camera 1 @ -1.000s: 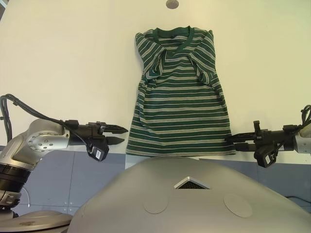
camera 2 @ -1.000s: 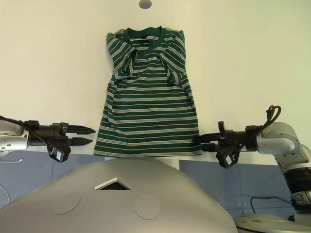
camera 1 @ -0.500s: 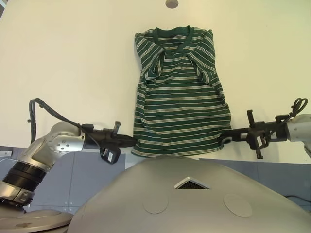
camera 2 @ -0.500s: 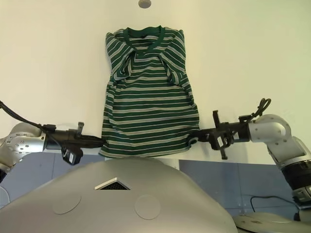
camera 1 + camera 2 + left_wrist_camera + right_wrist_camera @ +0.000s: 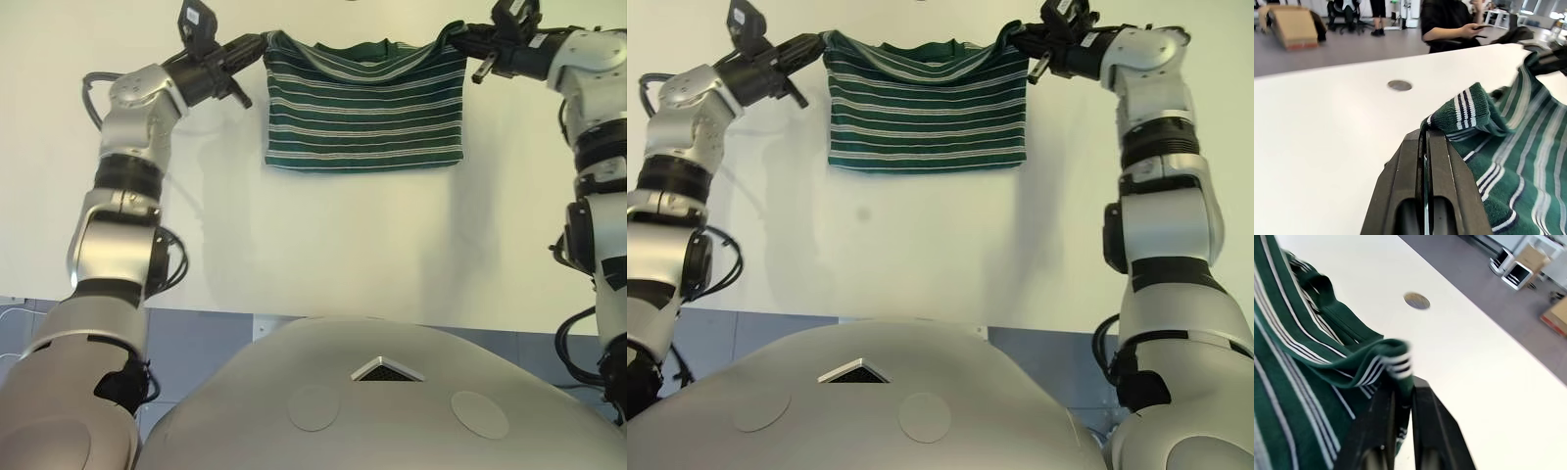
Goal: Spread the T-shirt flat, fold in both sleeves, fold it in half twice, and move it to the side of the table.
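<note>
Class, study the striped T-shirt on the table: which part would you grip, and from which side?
Probably its two far corners, each from its outer side, low along the table. The folded T-shirt lay flat before the lift, so only corners offered a thin lip; the left tool and right tool pinch there.

This looks like an open-plan office or robotics lab, not a home. The long white table (image 5: 1312,127) has a round cable port (image 5: 1399,85) set into its top (the sort office desks have). Beyond it lies a wide grey floor (image 5: 1352,49) with swivel chairs (image 5: 1342,14) on castors and a cardboard box (image 5: 1293,27). More boxes (image 5: 1532,257) stand on the floor off the table's other side.
</note>
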{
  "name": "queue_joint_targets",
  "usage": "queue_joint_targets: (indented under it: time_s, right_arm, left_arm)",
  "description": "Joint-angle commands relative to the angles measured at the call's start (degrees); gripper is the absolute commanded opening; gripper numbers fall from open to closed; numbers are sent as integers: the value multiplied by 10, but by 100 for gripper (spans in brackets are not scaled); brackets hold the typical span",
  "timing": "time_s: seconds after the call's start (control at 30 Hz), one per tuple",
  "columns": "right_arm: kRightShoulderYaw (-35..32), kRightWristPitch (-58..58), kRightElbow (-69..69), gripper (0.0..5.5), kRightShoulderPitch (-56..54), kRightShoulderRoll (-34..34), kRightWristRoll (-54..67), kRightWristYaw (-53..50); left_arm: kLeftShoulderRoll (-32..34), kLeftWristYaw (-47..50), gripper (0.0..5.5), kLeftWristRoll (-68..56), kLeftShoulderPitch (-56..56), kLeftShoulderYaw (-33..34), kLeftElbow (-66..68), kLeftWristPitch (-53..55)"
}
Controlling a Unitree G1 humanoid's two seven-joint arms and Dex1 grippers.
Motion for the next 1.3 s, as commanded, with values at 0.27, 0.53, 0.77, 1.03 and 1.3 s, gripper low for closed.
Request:
queue_joint_targets:
  time_s: [0.27,0.53,0.77,1.03,1.3]
  right_arm:
    - [-74,-51,-32,247,18,82,-40,-256]
    - [207,138,-541,259,284,96,-182,-46]
    - [92,251,-777,259,428,-208,-156,138]
    - [-138,268,-786,259,378,-168,72,111]
    - [154,139,-434,259,226,76,-224,-75]
  left_arm:
    - [-44,182,175,-68,-55,247,122,106]
    - [-65,245,216,-25,115,225,-291,109]
    - [-59,290,216,56,189,159,-481,144]
    - [-28,246,216,105,267,100,-602,147]
    - [83,88,216,228,326,-23,-601,10]
